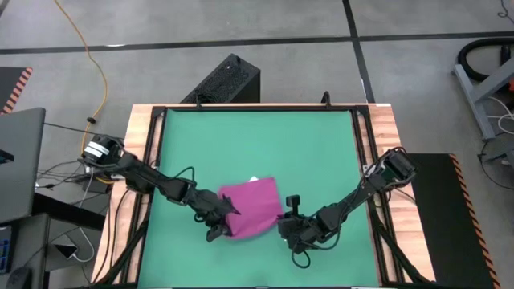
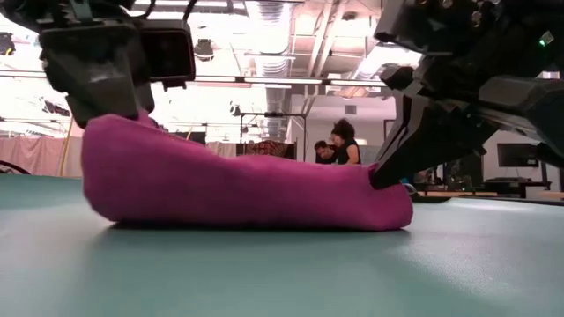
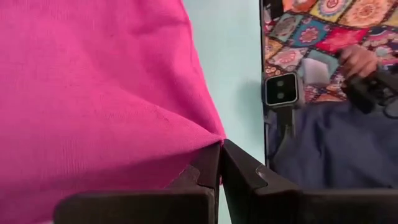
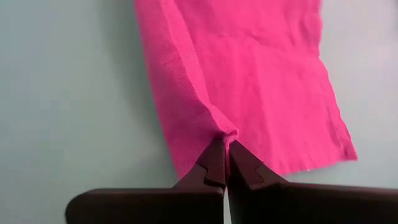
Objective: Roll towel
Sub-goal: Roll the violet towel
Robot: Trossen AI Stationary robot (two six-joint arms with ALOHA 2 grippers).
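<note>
The magenta towel [image 1: 250,207] lies on the green mat [image 1: 257,144], near its front middle, with a small white tag [image 1: 254,179] at its far edge. My left gripper [image 1: 227,210] is shut on the towel's left side. My right gripper [image 1: 283,222] is shut on its right near corner. In the low view the towel [image 2: 238,189] is raised on its left end and flat on the mat at its right end. My left gripper pinches a corner of the towel [image 3: 214,140] between its two fingertips, coming from the table's left. That end is lifted off the mat and folded over [image 2: 115,141]. My right gripper pinches a small pucker of the towel's near edge [image 4: 227,137] between its fingertips, slanting down from the table's right. That end [image 2: 388,198] lies low on the mat.
The mat sits in a wooden-edged table frame [image 1: 377,160]. A black box [image 1: 229,80] stands beyond the far edge. Cables and gear [image 1: 88,152] lie at the left. People [image 2: 335,145] sit in the room behind.
</note>
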